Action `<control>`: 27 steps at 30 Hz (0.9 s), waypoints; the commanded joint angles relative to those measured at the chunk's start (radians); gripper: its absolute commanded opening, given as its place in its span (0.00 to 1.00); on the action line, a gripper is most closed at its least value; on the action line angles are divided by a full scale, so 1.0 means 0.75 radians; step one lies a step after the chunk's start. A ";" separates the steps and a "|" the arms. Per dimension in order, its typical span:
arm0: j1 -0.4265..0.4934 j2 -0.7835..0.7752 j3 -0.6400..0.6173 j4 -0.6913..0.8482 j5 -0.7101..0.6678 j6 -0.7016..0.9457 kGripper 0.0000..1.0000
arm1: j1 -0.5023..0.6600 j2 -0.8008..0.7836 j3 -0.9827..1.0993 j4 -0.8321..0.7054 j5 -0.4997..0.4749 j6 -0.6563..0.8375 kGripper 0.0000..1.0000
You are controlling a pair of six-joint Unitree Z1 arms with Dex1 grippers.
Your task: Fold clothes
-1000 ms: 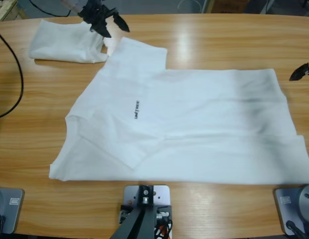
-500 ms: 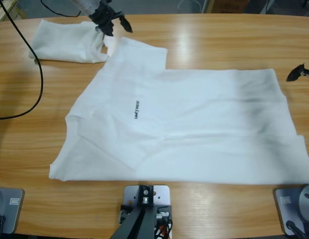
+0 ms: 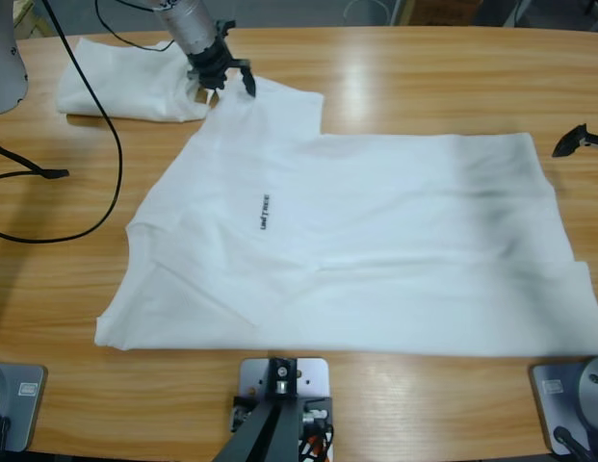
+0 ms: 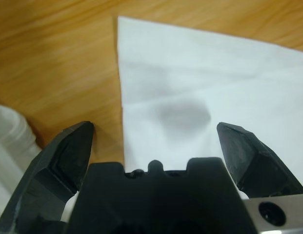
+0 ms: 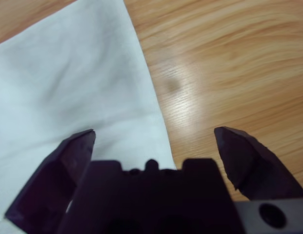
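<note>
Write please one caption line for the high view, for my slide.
Left gripper, open, above the sleeve of the spread white T-shirt; folded T-shirt beside it.

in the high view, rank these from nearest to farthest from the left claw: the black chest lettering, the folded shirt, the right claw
Measured from the left claw, at the spread shirt's upper sleeve:
1. Folded shirt, right beside it, towards the table's left end.
2. Black chest lettering, below it, on the spread shirt.
3. Right claw, far across at the right edge.

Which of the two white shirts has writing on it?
The big spread-out T-shirt in the middle of the table: small black lettering marks its chest. The folded shirt at the far left corner shows none.
</note>
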 commanded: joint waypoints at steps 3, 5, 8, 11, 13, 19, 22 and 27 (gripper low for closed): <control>-0.046 0.164 -0.215 0.069 0.068 0.048 0.76 | 0.011 0.048 0.040 -0.015 -0.031 -0.013 1.00; -0.044 0.165 -0.232 0.068 0.029 0.065 0.74 | 0.011 0.048 0.041 -0.015 -0.031 -0.013 1.00; -0.044 0.167 -0.246 0.067 0.001 0.068 0.66 | 0.012 0.046 0.041 -0.014 -0.031 -0.013 1.00; -0.038 0.169 -0.267 0.067 -0.030 0.063 0.62 | 0.011 0.044 0.041 -0.014 -0.031 -0.013 1.00; -0.033 0.175 -0.285 0.065 -0.049 0.058 0.62 | 0.012 0.044 0.043 -0.015 -0.031 -0.013 1.00; -0.036 0.191 -0.305 0.088 -0.020 0.097 0.36 | 0.011 0.050 0.043 -0.018 -0.031 -0.012 1.00; -0.038 0.190 -0.313 0.110 -0.008 0.139 0.35 | 0.012 0.065 0.043 -0.021 -0.035 -0.009 1.00; -0.060 0.196 -0.330 0.184 0.065 0.247 0.31 | 0.011 0.048 0.044 -0.019 -0.035 -0.009 1.00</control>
